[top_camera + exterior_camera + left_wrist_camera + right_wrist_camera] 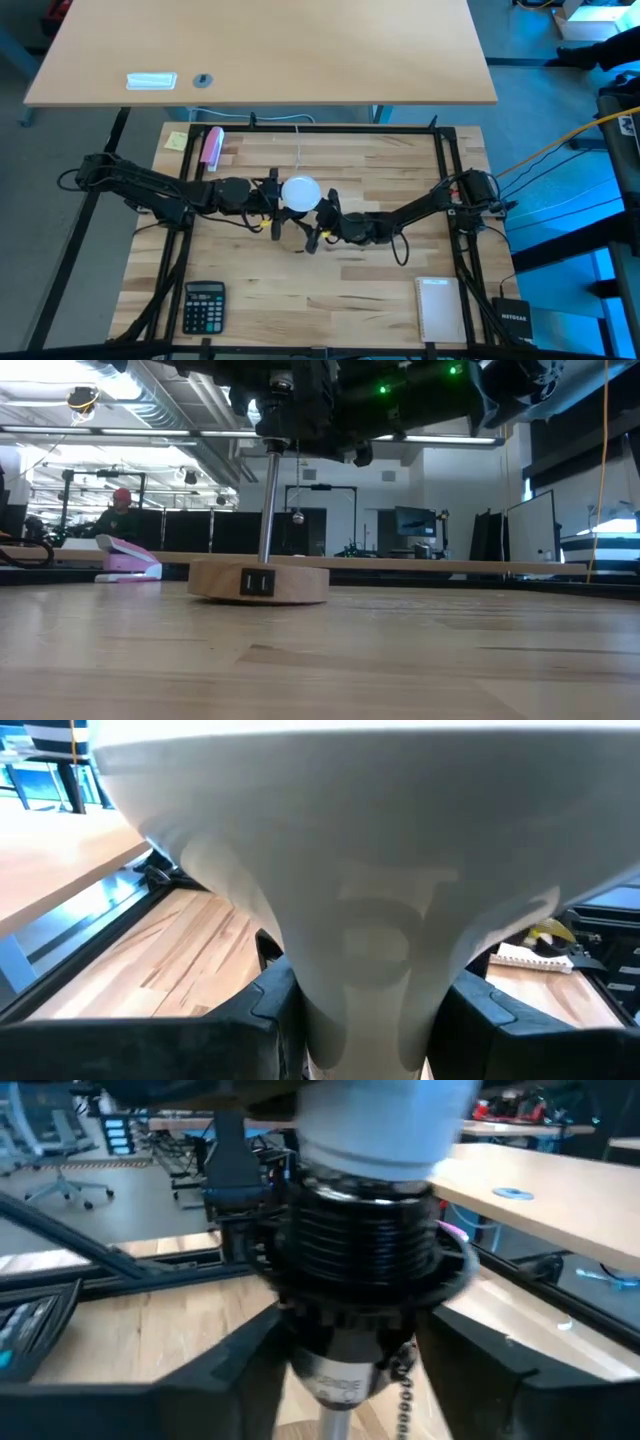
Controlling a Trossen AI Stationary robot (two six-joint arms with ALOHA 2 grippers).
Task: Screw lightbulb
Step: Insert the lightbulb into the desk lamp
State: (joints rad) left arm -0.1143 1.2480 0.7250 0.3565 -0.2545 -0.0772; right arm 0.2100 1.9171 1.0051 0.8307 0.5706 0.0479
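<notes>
A pale butcher-block table (340, 290) sits in a dark frame, a second desk (300, 50) beyond it. Near its middle a round wooden base (258, 580) carries a metal pole (268, 500) up to a black ribbed socket (360, 1260). The lightbulb (300, 192) sits atop that socket. The left gripper (365, 1020) is clenched around the bulb's narrow neck. The right gripper (350, 1370) straddles the socket; whether it squeezes it, I cannot tell. A calculator (204, 306) and pink stapler (212, 146) lie aside.

The white lightbulb (300, 192) stands globe-up at mid-table; its neck sits in a black socket (360, 1250).
</notes>
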